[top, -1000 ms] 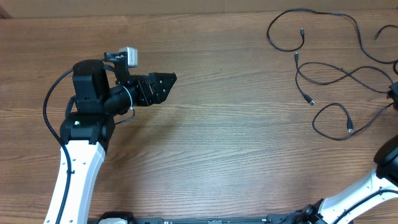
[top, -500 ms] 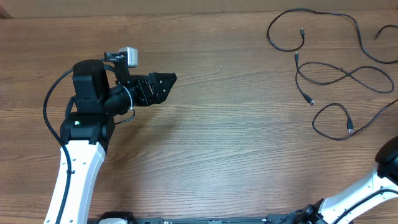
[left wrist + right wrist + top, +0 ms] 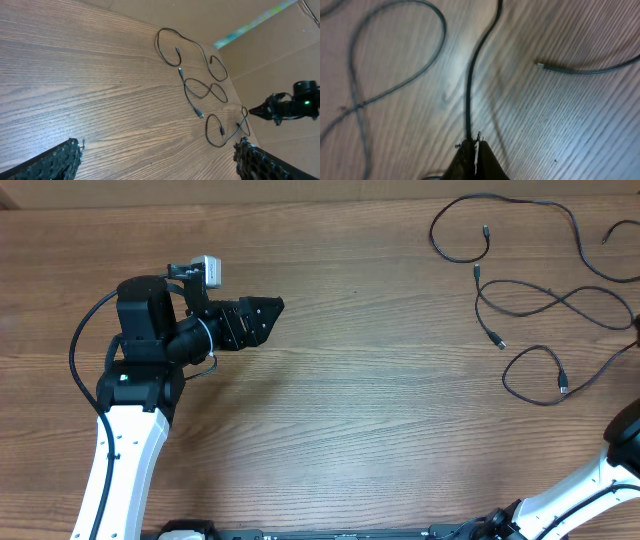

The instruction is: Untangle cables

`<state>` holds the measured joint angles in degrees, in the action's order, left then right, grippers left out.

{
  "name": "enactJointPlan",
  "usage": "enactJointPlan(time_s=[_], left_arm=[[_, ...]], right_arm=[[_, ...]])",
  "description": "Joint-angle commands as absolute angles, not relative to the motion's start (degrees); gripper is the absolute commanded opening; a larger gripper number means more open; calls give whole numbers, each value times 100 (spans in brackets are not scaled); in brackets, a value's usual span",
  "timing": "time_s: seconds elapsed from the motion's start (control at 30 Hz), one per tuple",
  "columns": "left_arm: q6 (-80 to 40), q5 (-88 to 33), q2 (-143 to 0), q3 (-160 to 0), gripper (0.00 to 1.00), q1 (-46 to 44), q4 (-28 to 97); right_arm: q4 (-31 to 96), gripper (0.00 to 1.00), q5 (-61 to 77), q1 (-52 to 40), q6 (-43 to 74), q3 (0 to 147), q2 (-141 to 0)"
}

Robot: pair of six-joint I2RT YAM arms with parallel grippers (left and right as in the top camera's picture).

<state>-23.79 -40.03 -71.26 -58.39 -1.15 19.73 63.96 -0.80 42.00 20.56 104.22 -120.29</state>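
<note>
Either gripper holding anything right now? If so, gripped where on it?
Right gripper is pinched shut on a black cable; whether the grip is at its end or mid-length is hidden. Left gripper is open, holding nothing.

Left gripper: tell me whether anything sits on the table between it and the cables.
Nothing visible does. From the open left gripper to the cables at the table's far right, the overhead and left wrist views show only bare wooden table.
</note>
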Motion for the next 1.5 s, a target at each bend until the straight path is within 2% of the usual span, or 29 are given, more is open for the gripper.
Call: enactJointPlan(time_s=[0.0,0.47,0.7,1.13,1.47], left_arm=[[-2268,-3986,-7153,-5942,100,-115,1955],[-2268,-3988,-7153,-5942,100,-117,1951],[-2268,-3986,-7153,-5942,100,-115,1957],[-2270,-3990,-7153,-5942,100,-117,1968],[-2270,-4005,-7153,-5942,100,-115,2067]], right_arm=[[6237,4,-71,4211,2099,10224,-11983],[6099,4,82,4222,2104,10241,-11979],[6361,4,718,4353,2095,10814,-11968],[6364,4,34,4292,2084,10460,-11977],[6261,4,12,4276,2082,10309,-11977]])
